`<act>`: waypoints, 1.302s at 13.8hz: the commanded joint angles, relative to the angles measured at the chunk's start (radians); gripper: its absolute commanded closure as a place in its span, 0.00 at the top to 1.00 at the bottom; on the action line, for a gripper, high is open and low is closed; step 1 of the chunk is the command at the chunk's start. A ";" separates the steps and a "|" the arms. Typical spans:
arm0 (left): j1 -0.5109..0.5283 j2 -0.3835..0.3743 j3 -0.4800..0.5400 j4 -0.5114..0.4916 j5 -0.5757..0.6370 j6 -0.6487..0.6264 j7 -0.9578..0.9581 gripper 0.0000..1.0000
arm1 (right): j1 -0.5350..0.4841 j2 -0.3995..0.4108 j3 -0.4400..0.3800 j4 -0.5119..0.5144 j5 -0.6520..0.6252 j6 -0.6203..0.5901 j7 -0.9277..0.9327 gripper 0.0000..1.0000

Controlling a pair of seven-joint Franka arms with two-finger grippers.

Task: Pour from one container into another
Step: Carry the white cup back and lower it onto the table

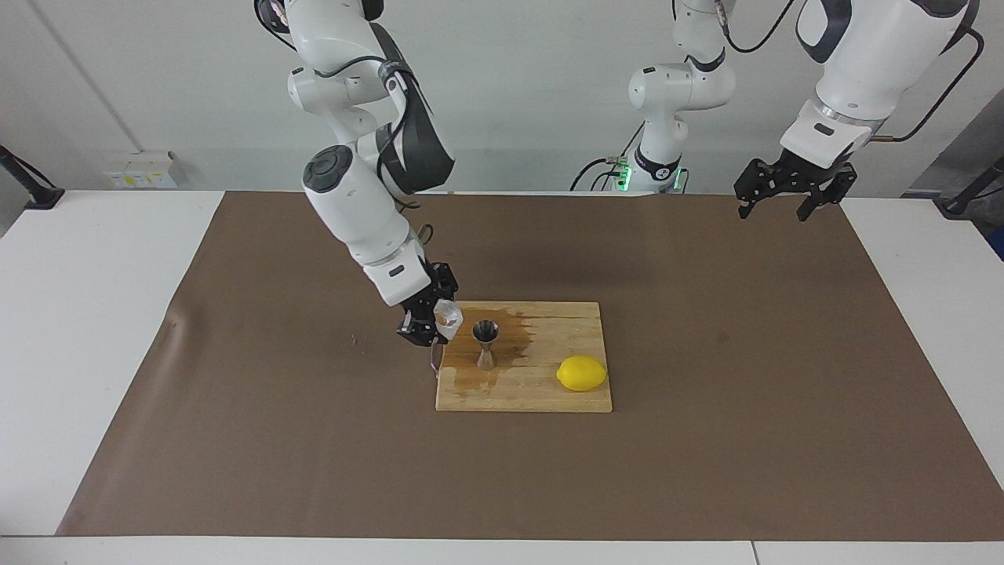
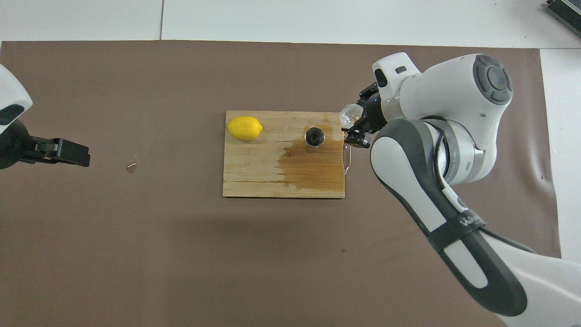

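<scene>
Now, going across the facing view: right gripper first, hanging over the cutting board's edge at the right arm's end, fingers clamped tight on the glass cup, held tilted with its mouth turned toward the jigger. Cup contents not readable through the bumpy wall. Clear of the jigger, just beside it, no contact. Next, jigger upright on the board, about midway front to back and toward the right arm's end, standing in a dark wet stain; upper cone open, looks dark inside from overhead, level impossible to judge. Then lemon resting near the board's corner farthest from the robots, at the left arm's end, well apart from the jigger. Board itself in the middle of the brown mat. Last, left gripper waiting high over the mat's corner nearest the robots at the left arm's end, fingers spread wide, holding nothing.
</scene>
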 commanded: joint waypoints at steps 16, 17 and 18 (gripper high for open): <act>0.005 -0.017 0.004 -0.009 -0.010 -0.014 0.006 1.00 | -0.310 0.050 0.009 -0.274 0.421 0.070 -0.835 0.32; 0.005 -0.017 0.004 -0.009 -0.010 -0.013 0.006 1.00 | -0.324 0.073 0.009 -0.279 0.467 0.070 -0.892 0.32; 0.005 -0.017 0.004 -0.009 -0.010 -0.014 0.006 1.00 | -0.321 0.073 0.009 -0.294 0.494 0.072 -0.930 0.33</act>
